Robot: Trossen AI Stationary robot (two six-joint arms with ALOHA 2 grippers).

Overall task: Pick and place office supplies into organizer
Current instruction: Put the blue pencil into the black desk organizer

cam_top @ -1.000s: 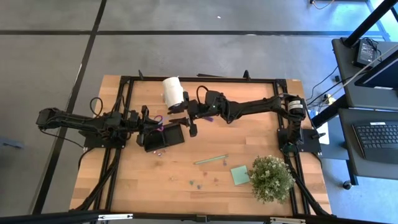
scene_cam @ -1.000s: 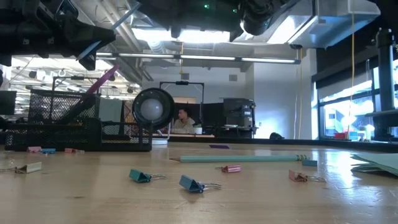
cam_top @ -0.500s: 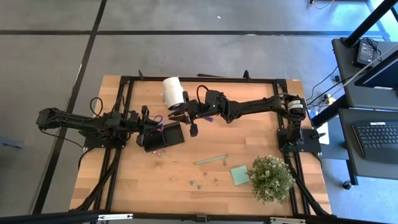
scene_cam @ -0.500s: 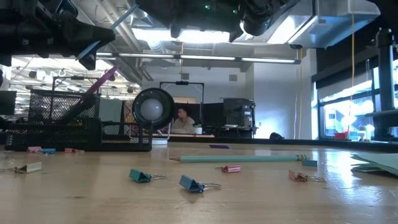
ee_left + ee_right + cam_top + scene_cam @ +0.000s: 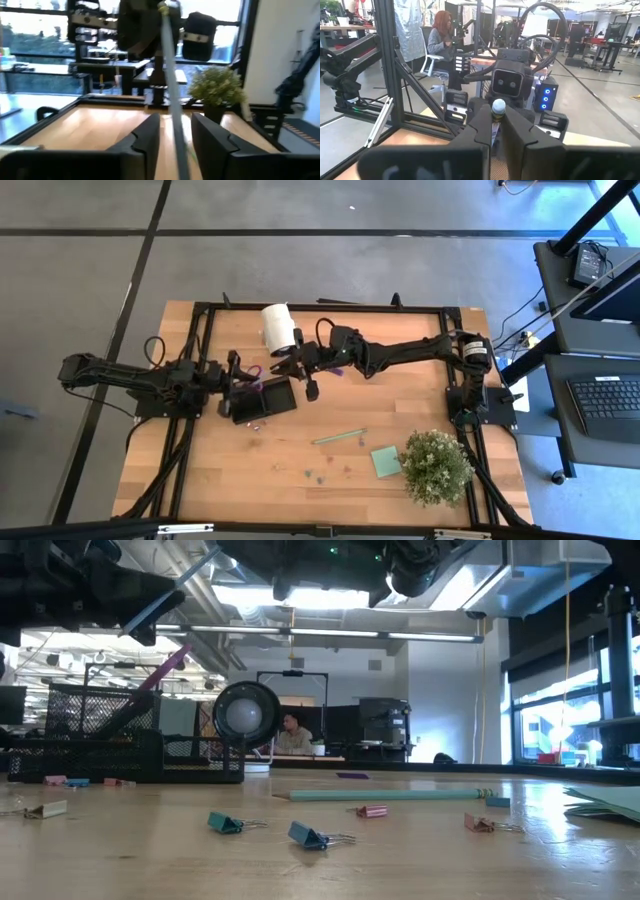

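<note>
Meeting above the organizer (image 5: 268,398) at centre left of the high view, both grippers share one pen-like stick (image 5: 172,90), likely a handover. In its wrist view the right gripper (image 5: 496,131) pinches the stick's tip, while the left gripper (image 5: 175,142) stands parted around it. Pencil (image 5: 339,437), sticky-note pad (image 5: 385,461) and clips (image 5: 320,836) lie lower right

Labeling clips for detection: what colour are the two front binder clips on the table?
Both binder clips are teal with metal wire handles; clearest in the low view.
</note>
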